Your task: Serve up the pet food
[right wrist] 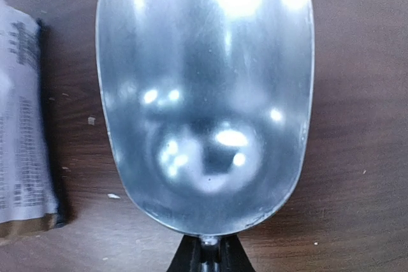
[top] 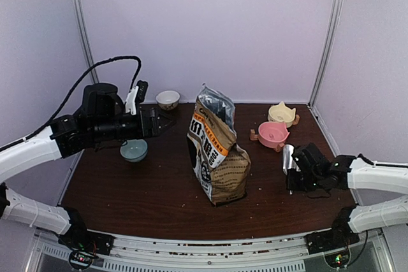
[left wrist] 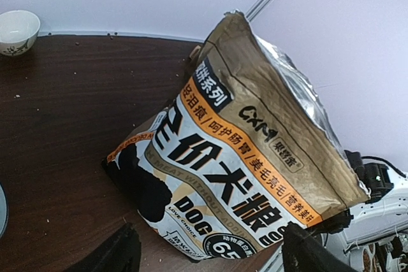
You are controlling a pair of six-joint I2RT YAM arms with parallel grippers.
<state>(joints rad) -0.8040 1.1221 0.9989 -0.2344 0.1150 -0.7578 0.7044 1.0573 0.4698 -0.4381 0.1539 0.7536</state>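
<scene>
The brown kraft "CXM" pet food bag [top: 217, 151] stands open-topped mid-table; it fills the left wrist view [left wrist: 255, 151]. The kibble itself is hidden inside. My left gripper [top: 169, 121] is open and empty, level with the bag's upper part and to its left, apart from it; its two dark fingertips [left wrist: 111, 253] frame the bag's lower part. My right gripper [top: 294, 171] is right of the bag, shut on the handle of a shiny metal scoop [top: 288, 157]. The scoop [right wrist: 204, 93] is empty and hangs just over the table; the jaws [right wrist: 208, 256] clamp its handle.
A teal bowl [top: 134, 150] sits under my left arm. A white bowl [top: 167, 99] stands at the back left, also in the left wrist view [left wrist: 17, 30]. A pink cat-shaped bowl [top: 273, 133] and a cream one [top: 282, 114] stand at the back right. Crumbs dot the table.
</scene>
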